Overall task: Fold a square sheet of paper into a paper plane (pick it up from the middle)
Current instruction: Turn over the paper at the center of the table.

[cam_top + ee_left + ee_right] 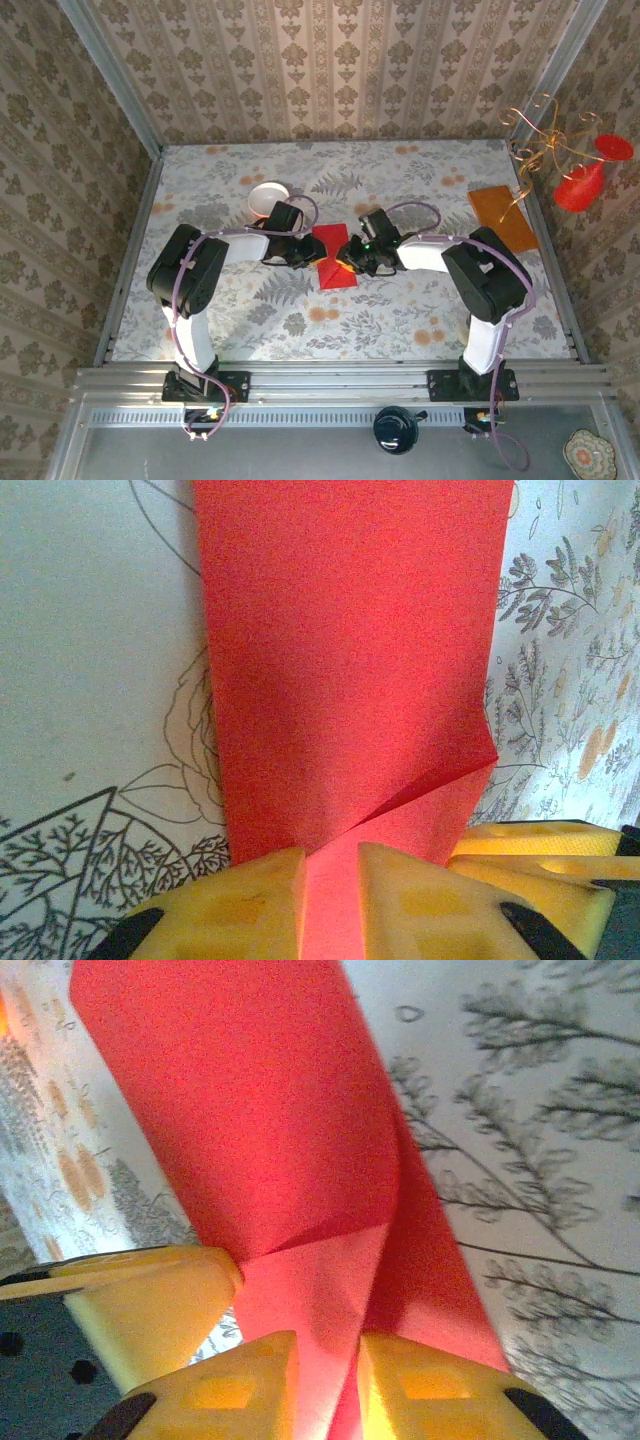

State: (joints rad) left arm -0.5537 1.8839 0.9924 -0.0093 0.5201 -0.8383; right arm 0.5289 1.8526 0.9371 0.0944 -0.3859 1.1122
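The square sheet of paper is bright red and lies folded at the table's middle, between the two grippers. In the left wrist view the sheet runs away as a long band with a diagonal flap at its near right corner. My left gripper is partly open around its near edge, and my right gripper's yellow fingers sit close beside. In the right wrist view my right gripper is closing on a raised fold of the sheet. From above, the left gripper and right gripper meet at the sheet. The paper plane is still being folded.
A small white bowl stands behind the left arm. An orange-brown board lies at the right edge, next to a gold wire stand with red cones. The floral tablecloth covers the table, with patterned walls on three sides.
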